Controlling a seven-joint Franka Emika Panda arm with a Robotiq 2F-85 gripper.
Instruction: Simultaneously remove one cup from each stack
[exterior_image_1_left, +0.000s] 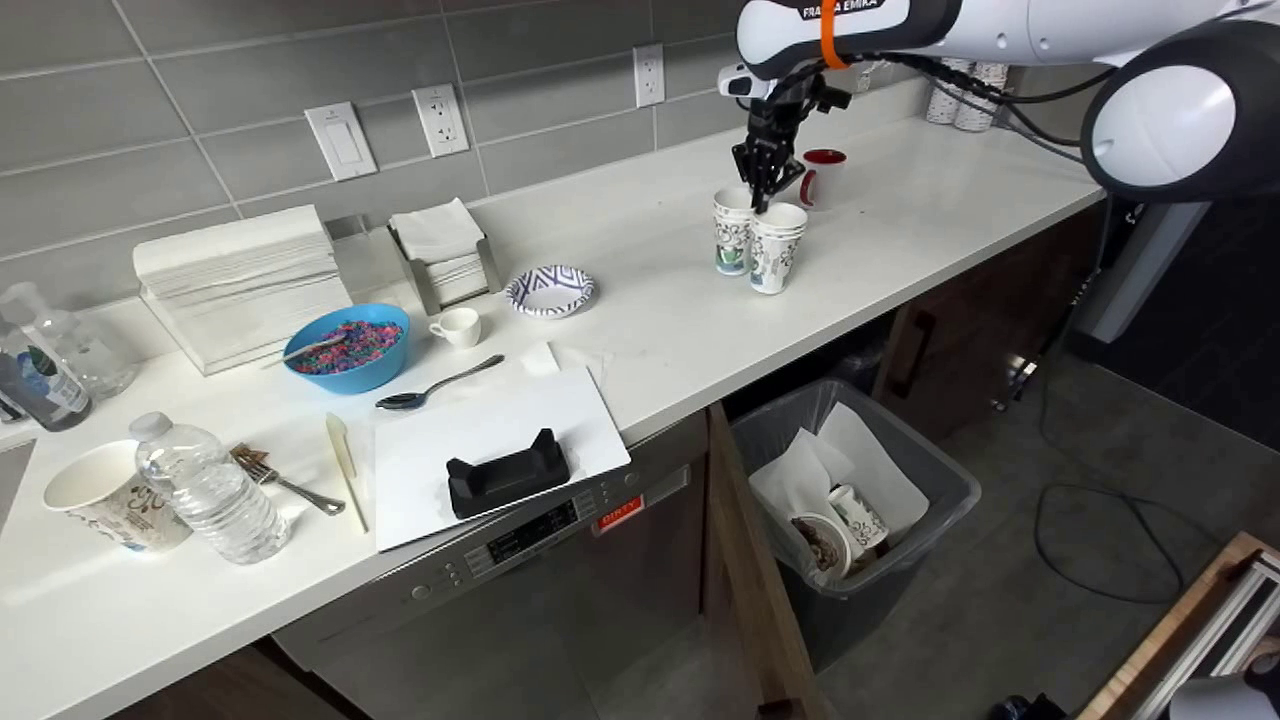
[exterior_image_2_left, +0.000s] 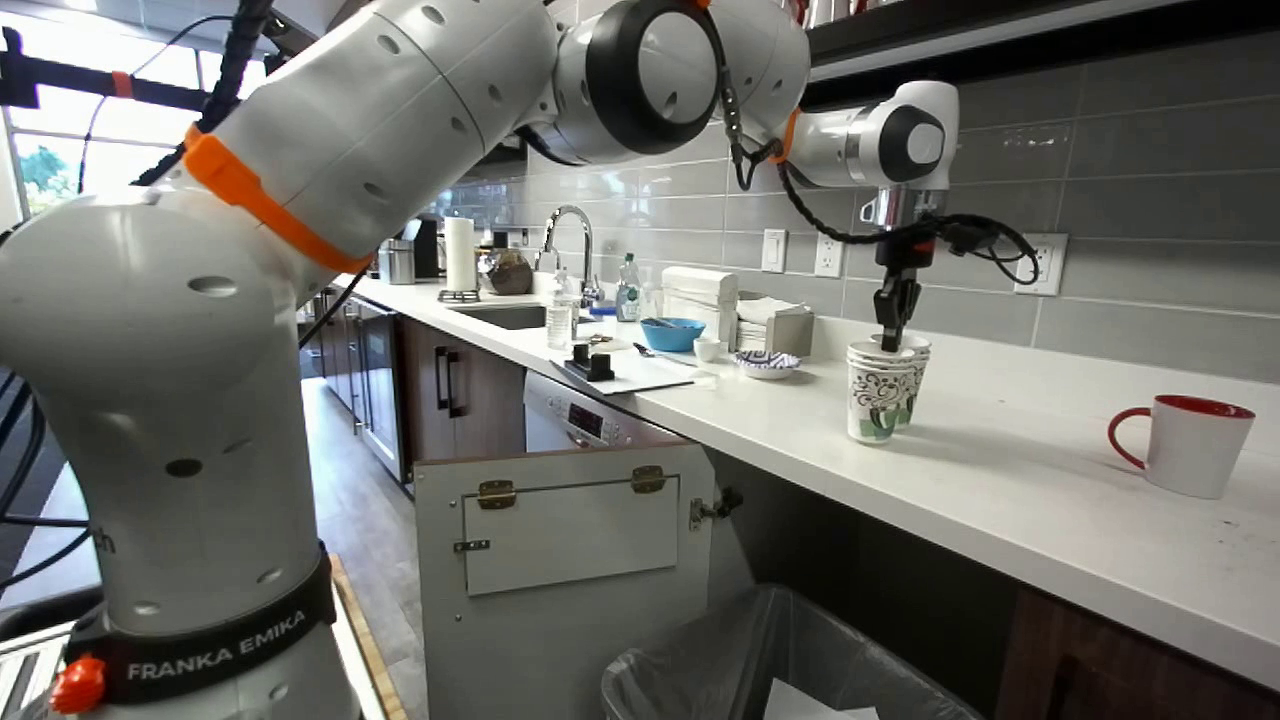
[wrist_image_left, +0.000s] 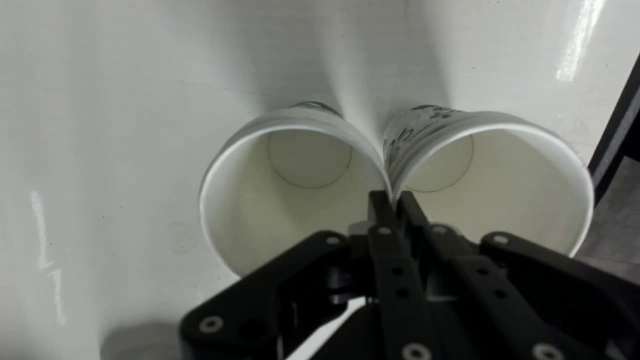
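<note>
Nearly closed, the claw (wrist_image_left: 393, 199) pinches two top cups (wrist_image_left: 300, 192) by their touching rims (wrist_image_left: 500, 124).

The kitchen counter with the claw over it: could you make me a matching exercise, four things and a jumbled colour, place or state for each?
1. Claw
2. Deep bowl
3. Mug
4. Black stand

A. red inside
B. on the white board
C. closed on the rims of both cup stacks
D. plain blue outside

Pairs: 1-C, 2-D, 3-A, 4-B

Arm (exterior_image_2_left: 410, 110) arched, gripper (wrist_image_left: 394, 201) pointing down, fingers (wrist_image_left: 388, 260) pinched close
</note>
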